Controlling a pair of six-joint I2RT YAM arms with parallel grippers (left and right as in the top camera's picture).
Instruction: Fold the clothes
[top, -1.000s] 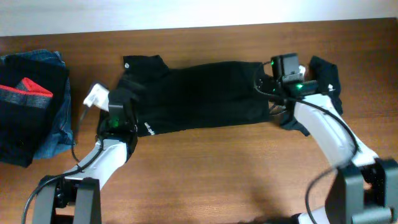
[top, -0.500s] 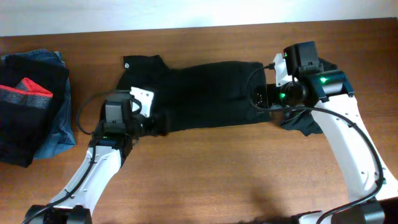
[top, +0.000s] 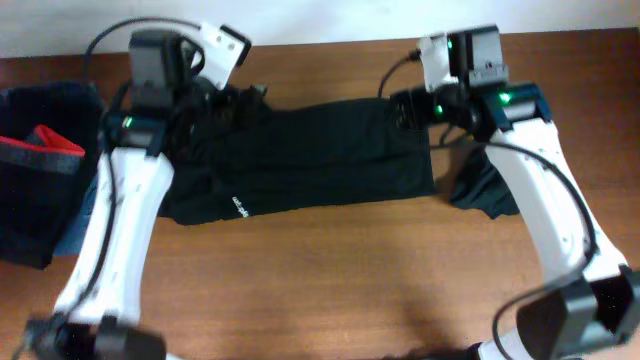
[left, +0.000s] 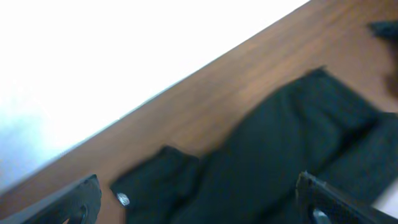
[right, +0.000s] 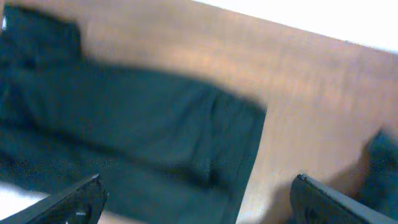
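Overhead, the shirt (top: 320, 165) is lying as a long band across the bench (top: 320, 290), so a lengthwise fold is being judged done and the cross folds left, with the second black piece (top: 478, 190) unfolded just beside its right end. The left hand (top: 238, 100) and right hand (top: 403, 106) are being held wide and empty over the far corners, while the striped piece (top: 45, 160) and denim (top: 72, 238), piled together, are blocking nothing. In each wrist view, fingers are being shown spread wide above the shirt.
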